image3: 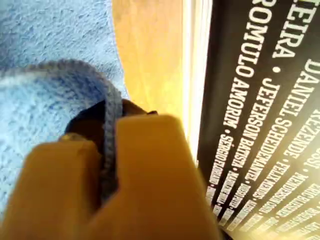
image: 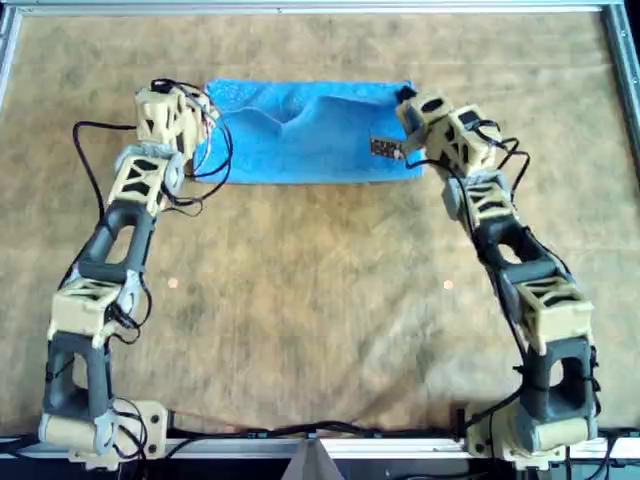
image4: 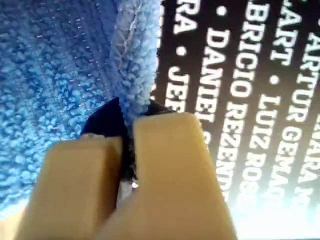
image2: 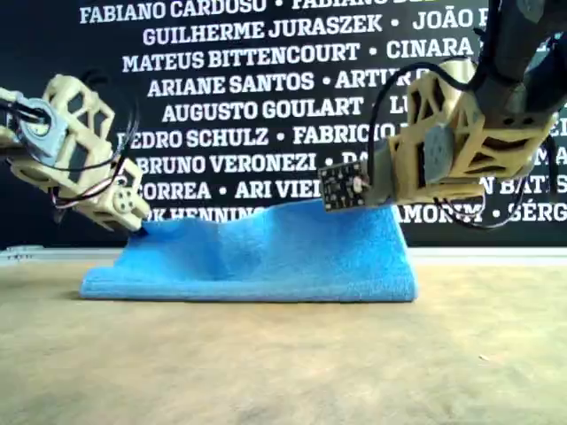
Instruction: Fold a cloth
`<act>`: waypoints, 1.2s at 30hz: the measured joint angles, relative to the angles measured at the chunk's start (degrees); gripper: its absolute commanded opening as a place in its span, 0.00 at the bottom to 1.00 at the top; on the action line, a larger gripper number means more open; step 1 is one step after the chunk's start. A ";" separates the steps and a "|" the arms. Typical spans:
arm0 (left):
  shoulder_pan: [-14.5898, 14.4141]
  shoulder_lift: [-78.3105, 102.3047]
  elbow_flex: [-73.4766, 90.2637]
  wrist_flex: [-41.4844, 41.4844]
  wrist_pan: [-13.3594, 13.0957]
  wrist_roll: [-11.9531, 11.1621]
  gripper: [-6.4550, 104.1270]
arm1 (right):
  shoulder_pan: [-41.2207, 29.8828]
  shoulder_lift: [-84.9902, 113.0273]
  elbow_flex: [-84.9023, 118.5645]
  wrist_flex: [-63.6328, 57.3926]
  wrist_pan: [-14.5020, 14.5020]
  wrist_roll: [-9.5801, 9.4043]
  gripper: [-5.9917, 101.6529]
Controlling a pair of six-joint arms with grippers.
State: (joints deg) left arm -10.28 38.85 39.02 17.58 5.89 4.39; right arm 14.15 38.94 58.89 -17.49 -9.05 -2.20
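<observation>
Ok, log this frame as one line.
task: fold cloth | first claw: pinching cloth edge | second claw: pinching cloth edge | cloth: doubled over, top layer raised at both ends | table

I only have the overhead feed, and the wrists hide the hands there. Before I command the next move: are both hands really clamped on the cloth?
Observer: The first hand is. Its wrist view shows the stitched edge of the cloth pinched in it.
Operator: And the second?
Observer: The second hand is also shut on a ridge of cloth, as its own wrist view shows.
Operator: Is the cloth flat?
Observer: No. In the exterior view the held edge is raised off the table, highest at that view's right, and it sags in the middle.
</observation>
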 measured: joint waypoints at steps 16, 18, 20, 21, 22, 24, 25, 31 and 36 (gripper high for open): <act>0.00 -1.23 -0.35 0.00 0.44 0.00 0.69 | -2.72 -6.77 -4.66 0.00 0.26 0.00 0.55; 0.00 -2.20 -0.79 0.00 0.44 0.00 0.73 | -2.55 -6.77 -4.66 0.00 0.26 0.00 0.59; 0.00 -3.16 -0.79 0.00 0.26 0.00 0.77 | -2.46 -6.77 -4.66 0.00 0.26 0.00 0.61; 0.00 -3.34 -0.79 0.00 0.26 0.00 0.78 | -2.46 -6.77 -4.66 0.00 0.26 0.00 0.62; 0.00 -3.34 -0.79 0.00 0.26 0.00 0.79 | -2.46 -6.77 -4.66 0.00 0.26 0.00 0.62; 0.00 -3.34 -0.79 0.00 0.26 0.00 0.80 | -2.55 -6.77 -4.66 0.00 0.26 0.00 0.62; 0.00 -3.34 -0.79 0.00 0.26 0.00 0.81 | -2.55 -6.77 -4.66 0.00 0.26 0.00 0.62; 0.00 -3.34 -0.79 0.00 0.26 0.00 0.92 | -2.64 -6.77 -4.66 0.00 0.26 0.00 0.62; 0.00 -2.72 -0.79 0.44 0.35 0.00 0.97 | -2.64 -5.27 -3.25 0.00 0.26 0.00 0.62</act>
State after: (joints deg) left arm -10.28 36.12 38.23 18.02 6.24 4.39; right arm 11.51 33.66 55.63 -17.49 -8.79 -2.20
